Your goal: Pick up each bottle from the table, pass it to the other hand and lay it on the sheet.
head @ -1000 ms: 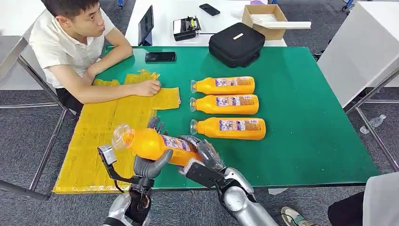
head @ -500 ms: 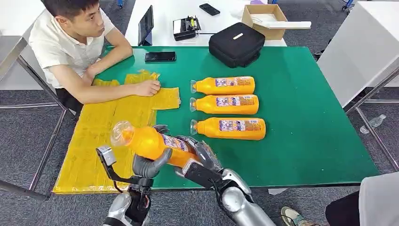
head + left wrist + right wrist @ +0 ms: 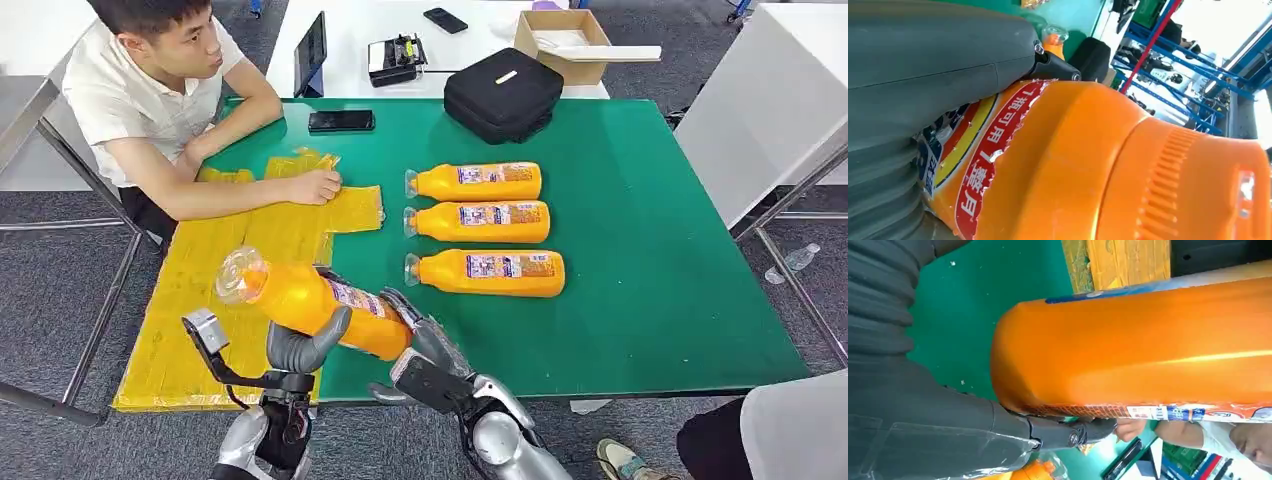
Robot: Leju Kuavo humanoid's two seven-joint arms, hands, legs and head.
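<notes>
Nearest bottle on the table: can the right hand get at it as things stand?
Probably not yet. The right hand is on the base of the held bottle, which the left hand also grips. The nearest bottle lies close ahead with nothing in between, so the way looks free after release.

Orange bottles [image 3: 483,227] (red-blue labels), yellow sheet [image 3: 215,290], green table [image 3: 650,260], black bag [image 3: 503,93].
</notes>
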